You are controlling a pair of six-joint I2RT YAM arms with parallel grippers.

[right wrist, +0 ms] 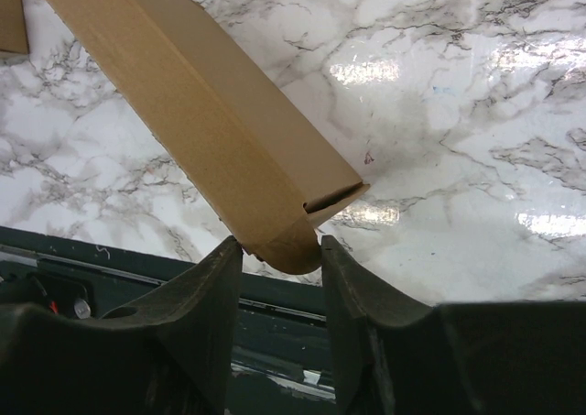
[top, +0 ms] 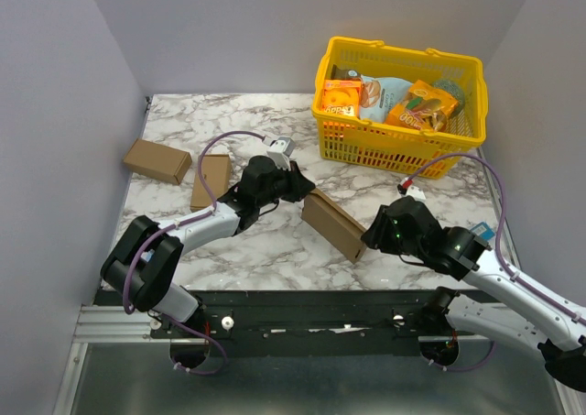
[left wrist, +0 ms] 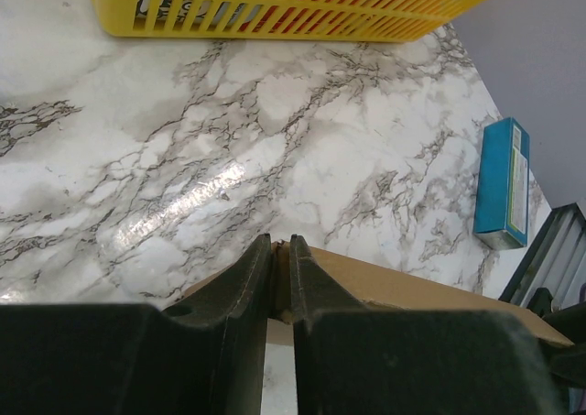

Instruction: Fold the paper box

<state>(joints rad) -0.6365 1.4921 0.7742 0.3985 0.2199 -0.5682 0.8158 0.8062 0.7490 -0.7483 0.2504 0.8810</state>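
While only the left claw has a grip on it, the plain brown creased-cardboard paper box (top: 334, 224) sits on the arm side of the yellow slatted plastic basket (top: 394, 145), apart from it. It's a long, slim sleeve. Its long axis runs on a slant: one end points up at the basket's left corner, the other angles away from the basket toward the arm bases. The black left gripper (left wrist: 280, 245) is clenched on a thin cardboard edge at the basket-side end, and the black right gripper (right wrist: 279, 243) is closing on the rounded flap at the far-from-basket end. By my read the body is formed and the end closures are in hand — next, that flap needs tucking in while the other claw braces.
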